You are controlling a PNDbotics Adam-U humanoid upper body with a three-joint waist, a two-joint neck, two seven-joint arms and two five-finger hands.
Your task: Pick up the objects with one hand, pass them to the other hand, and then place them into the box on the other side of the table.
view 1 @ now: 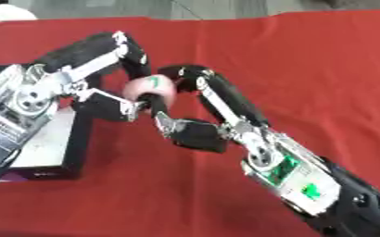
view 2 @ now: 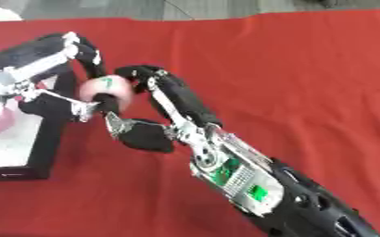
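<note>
Over by the left edge of the red cloth-covered table [view 1: 307, 69], both robot hands meet on a small pink-and-white ring [view 1: 151, 89] with a bit of green marking on it. It's up off the cloth, pinched right between them, just beside the box. The left hand [view 1: 104, 99], black with silver joints, comes in from the left with its fingers curled over the top of the ring and its thumb underneath. The right hand [view 2: 148, 125] reaches up from the lower right corner, long black fingers arched round the ring's right side, thumb tucked below it. So both are gripping the same ring. A black-walled box with a pale inside [view 2: 15, 143] sits at the table's left edge, partly under the left arm, with something pinkish in it that I can't make out.
</note>
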